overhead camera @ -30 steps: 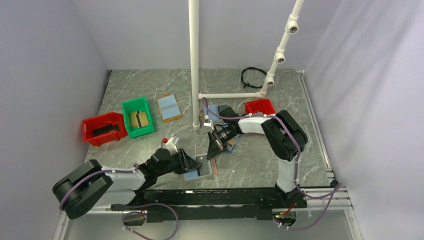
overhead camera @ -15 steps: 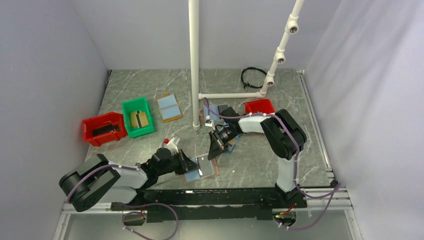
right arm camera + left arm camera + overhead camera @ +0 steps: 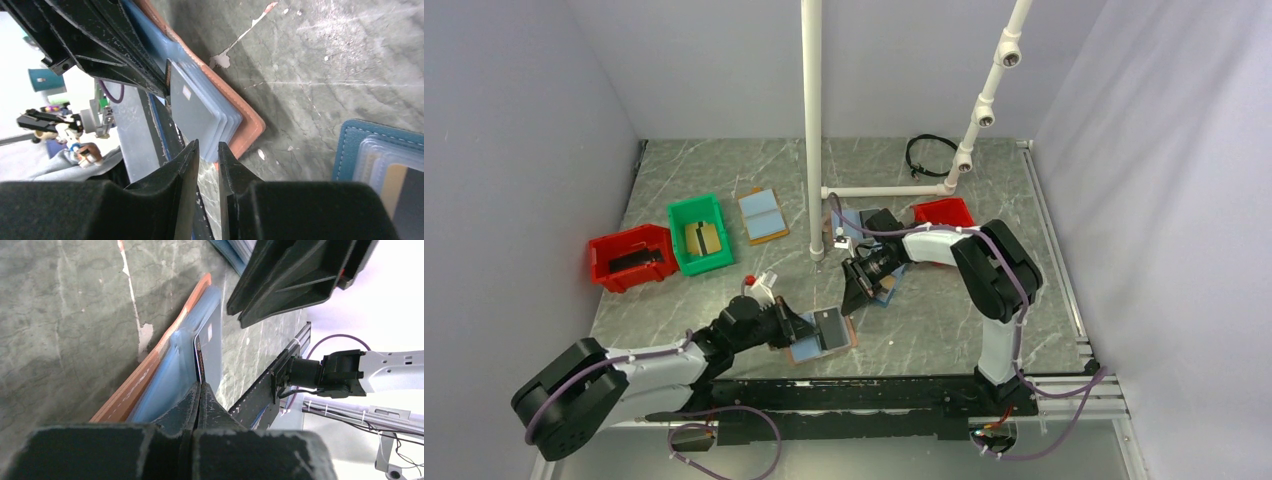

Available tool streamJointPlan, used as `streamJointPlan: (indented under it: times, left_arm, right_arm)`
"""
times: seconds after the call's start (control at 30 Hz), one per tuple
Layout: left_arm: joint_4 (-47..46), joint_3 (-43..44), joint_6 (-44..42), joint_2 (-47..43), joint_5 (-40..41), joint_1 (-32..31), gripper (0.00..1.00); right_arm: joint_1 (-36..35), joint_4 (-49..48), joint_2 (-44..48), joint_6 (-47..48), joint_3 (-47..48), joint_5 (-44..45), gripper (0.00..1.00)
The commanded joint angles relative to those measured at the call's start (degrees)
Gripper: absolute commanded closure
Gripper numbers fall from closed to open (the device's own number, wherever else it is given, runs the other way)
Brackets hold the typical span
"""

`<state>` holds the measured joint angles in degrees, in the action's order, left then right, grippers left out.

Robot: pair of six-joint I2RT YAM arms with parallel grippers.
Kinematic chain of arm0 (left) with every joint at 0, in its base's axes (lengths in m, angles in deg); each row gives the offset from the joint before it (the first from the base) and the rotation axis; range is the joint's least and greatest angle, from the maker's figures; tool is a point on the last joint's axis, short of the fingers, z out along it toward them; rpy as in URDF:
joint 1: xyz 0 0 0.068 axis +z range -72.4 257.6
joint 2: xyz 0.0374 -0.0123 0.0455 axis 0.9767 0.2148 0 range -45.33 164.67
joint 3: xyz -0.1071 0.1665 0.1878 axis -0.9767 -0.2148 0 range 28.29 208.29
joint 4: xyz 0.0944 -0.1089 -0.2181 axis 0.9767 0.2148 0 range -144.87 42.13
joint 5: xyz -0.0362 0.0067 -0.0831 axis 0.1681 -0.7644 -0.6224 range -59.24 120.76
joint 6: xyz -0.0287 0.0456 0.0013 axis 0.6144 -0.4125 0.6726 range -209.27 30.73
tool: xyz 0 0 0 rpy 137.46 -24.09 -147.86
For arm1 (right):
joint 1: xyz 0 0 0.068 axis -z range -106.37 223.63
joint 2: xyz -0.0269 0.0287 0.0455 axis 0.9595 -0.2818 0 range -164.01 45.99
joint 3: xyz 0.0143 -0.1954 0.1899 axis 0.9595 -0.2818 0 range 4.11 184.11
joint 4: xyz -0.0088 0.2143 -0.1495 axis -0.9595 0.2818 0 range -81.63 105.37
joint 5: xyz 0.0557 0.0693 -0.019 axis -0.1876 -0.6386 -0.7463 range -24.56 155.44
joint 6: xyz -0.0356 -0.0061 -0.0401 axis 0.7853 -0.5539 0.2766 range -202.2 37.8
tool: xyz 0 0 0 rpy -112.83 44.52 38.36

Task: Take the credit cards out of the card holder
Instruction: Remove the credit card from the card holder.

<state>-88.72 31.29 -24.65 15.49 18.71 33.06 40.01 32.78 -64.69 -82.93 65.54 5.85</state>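
Credit cards [image 3: 830, 326] are our concern, and we see only one at the card holder [image 3: 807, 351]: a dark grey one, pinched by its near edge between the left fingers [image 3: 197, 401], which are pressed together on it. The holder lies open on the counter [image 3: 924, 330] directly under those fingers, tan rim down and light blue pockets up. From the left wrist view the card [image 3: 212, 347] runs straight out ahead of the fingertips along the blue pocket [image 3: 165, 375]. Whether it has cleared the slot we cannot tell.

We judge the task to be mid-way: this card is gripped but not yet carried off. The holder's other half shows only blue. A dark flat thing lies in the red bin [image 3: 597, 262], well apart from both sets of fingers; it may be a card already removed.

The right fingers [image 3: 191, 161] stand slightly parted with nothing between them, just beside the holder's far corner [image 3: 250, 127] and not touching it that we can see.
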Motion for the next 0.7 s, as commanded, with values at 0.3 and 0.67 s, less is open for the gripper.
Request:
streamJointPlan:
  times: [0.3, 0.67]
  left_arm:
    - [-3.2, 0.4, 0.9, 3.0, 0.0, 0.7, 1.00]
    - [-6.4, -0.1, 1.9, 5.7, 0.0, 0.8, 1.00]
  right_arm:
    - [-1.9, -0.3, 2.1, 1.7, 1.3, 0.5, 0.83]
    - [-3.4, -0.9, -2.0, -0.4, 1.3, 2.8, 0.82]
